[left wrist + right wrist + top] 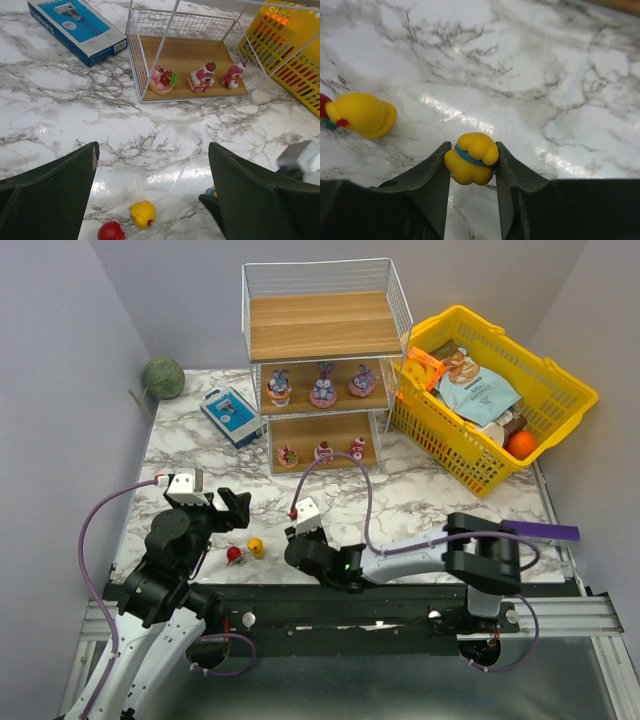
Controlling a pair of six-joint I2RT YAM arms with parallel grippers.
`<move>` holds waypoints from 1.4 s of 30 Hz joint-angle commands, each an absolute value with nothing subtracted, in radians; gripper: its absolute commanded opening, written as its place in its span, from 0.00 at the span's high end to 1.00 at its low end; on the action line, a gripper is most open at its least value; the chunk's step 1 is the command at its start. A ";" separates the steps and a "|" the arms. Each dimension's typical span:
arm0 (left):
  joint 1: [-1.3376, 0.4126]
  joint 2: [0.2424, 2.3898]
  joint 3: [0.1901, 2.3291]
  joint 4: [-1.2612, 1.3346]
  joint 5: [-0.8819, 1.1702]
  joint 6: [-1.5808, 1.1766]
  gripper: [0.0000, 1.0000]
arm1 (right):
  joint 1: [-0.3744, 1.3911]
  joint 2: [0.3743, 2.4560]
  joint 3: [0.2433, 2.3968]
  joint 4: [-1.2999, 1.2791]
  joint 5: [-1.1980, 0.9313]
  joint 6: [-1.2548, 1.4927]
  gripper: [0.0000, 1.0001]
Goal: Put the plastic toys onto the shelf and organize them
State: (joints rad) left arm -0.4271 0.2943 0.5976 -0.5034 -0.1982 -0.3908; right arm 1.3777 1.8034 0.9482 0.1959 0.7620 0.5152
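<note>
The white wire shelf (320, 325) stands at the back centre. Three bunny-eared toys (323, 387) sit on its middle board and three cake-like toys (323, 451) on its bottom board (195, 52). My right gripper (296, 536) is low over the table, shut on a yellow toy with a blue band (470, 158). Another yellow toy (256, 547) and a red-haired toy (233, 555) lie on the marble left of it; both also show in the left wrist view, the yellow toy (142, 213) beside the red-haired one (110, 232). My left gripper (232, 510) hovers above them, open and empty.
A blue-white box (231, 416) lies left of the shelf. A yellow basket (490, 390) with snack packets and an orange stands at the right, close to the shelf. A green ball (162, 377) sits in the far left corner. Walls close in on both sides.
</note>
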 commanded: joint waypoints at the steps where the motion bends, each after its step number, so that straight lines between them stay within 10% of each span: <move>1: -0.422 0.281 0.592 -0.499 -0.204 -0.393 0.01 | 1.327 1.579 0.992 0.055 0.683 0.309 0.99; 13: -0.422 0.282 0.592 -0.494 -0.183 -0.388 0.01 | 1.146 1.284 1.374 -0.207 0.497 0.023 0.99; 42: -0.422 0.316 0.591 -0.492 -0.176 -0.391 0.01 | 0.630 1.729 2.146 -0.462 -0.348 -0.287 0.99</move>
